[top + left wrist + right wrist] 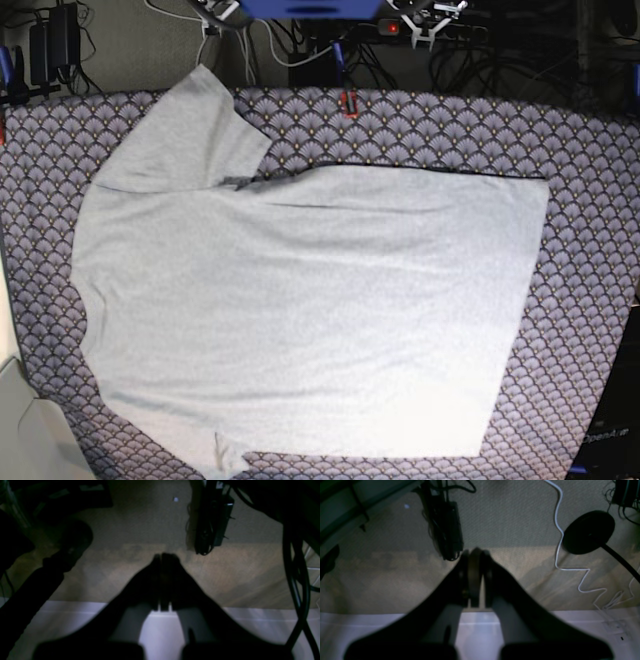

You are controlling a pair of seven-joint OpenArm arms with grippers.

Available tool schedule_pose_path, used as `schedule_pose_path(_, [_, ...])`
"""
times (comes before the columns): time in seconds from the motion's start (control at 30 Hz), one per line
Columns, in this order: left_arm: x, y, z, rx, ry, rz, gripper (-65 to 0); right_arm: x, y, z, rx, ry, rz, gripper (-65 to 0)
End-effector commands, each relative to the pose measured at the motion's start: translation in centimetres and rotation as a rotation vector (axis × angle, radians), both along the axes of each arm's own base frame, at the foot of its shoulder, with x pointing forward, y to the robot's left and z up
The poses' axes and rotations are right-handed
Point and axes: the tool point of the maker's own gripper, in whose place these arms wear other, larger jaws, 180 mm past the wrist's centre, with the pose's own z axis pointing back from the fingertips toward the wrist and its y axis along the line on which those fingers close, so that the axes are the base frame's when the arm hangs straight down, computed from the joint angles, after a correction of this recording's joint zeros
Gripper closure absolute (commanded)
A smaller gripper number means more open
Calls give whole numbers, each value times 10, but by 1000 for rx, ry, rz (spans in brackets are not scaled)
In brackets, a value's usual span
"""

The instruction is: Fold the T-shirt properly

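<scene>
Both dark, blurred pincers, left (pixel 162 557) and right (pixel 475 552), sit closed and empty; T-shirt (pixel 300 320) lettering hidden.

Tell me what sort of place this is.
Likely a robotics lab bench: a T-shirt spread flat on a patterned tablecloth, tangled cables behind the table, carpet floor below.

You see a purple scallop-patterned tablecloth (pixel 590 200) covering the bench. A small red clip (pixel 349 103) sits on the cloth near its far edge. Beyond that edge, black cables (pixel 470 60) tangle on the beige carpet (pixel 515 517). On the carpet, a white cord (pixel 558 537) zigzags beside a round black base (pixel 588 531).
</scene>
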Motion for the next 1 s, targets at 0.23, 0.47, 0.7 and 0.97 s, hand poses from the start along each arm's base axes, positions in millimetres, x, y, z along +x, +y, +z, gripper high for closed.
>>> schedule_pose_path(0.23, [-2, 3, 0, 7, -1, 0, -3, -4, 0, 0, 5, 4, -4, 0])
schedule_pose_path(0.47, [-2, 5, 0, 11, -2, 0, -3, 4, -1, 1, 4, -18, -3, 0])
schedule_pose_path(0.7, [-2, 6, 0, 13, -2, -3, -3, 3, -1, 2, 2, -28, -3, 0])
schedule_pose_path(0.97, [-2, 7, 0, 16, -2, -6, -3, 1, -1, 2, 2, -22, -3, 0])
